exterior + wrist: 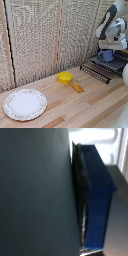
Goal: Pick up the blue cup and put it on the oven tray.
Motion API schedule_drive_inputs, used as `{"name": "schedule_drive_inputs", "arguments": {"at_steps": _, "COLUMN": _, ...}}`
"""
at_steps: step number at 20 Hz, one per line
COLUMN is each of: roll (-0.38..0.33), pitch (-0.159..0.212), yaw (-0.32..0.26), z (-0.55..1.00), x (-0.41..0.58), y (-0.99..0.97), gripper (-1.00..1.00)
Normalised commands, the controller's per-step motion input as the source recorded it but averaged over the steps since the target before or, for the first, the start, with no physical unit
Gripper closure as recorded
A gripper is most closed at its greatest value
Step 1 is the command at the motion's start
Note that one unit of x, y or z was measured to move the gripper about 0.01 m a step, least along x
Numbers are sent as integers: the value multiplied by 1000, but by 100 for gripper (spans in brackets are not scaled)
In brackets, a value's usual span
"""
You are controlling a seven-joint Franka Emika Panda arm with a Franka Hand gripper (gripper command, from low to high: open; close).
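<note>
At the right edge of the exterior view the arm point(111, 22) hangs over the oven tray point(102, 68), and the blue cup point(107, 55) sits directly beneath the gripper point(108, 49), low over the tray's dark bars. Whether the cup's base already rests on the bars or hangs just above them cannot be told from here. The wrist view is mostly filled by a dark, blurred surface, the cup, with a blue gripper finger and its dark pad pressed against it; the jaws look clamped on the cup's wall.

The main risk is letting go too early: if the base is not yet seated, the cup could drop, tip on the gaps between bars, or roll off toward the tabletop point(75, 107). A base landing across two bars unevenly would leave it tilted. Pulling away sideways could drag the cup by its wall or handle. The yellow bowl point(64, 77), the orange object point(77, 87) beside it and the white plate point(25, 104) at lower left lie well apart from the tray and pose no hazard.
</note>
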Motion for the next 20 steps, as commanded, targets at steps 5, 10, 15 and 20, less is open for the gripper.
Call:
{"name": "schedule_drive_inputs", "arguments": {"at_steps": 5, "roll": 91, "pitch": 140, "yaw": 0, "z": 116, "x": -27, "y": 166, "gripper": -100}}
{"name": "schedule_drive_inputs", "arguments": {"at_steps": 10, "roll": 46, "pitch": 62, "yaw": 25, "z": 317, "x": 0, "y": 141, "gripper": -100}}
{"name": "schedule_drive_inputs", "arguments": {"at_steps": 15, "roll": 0, "pitch": -75, "yaw": 0, "z": 471, "x": 147, "y": 1, "gripper": -100}}
{"name": "schedule_drive_inputs", "arguments": {"at_steps": 20, "roll": -6, "pitch": -37, "yaw": 1, "z": 581, "x": 182, "y": -10, "gripper": -100}}
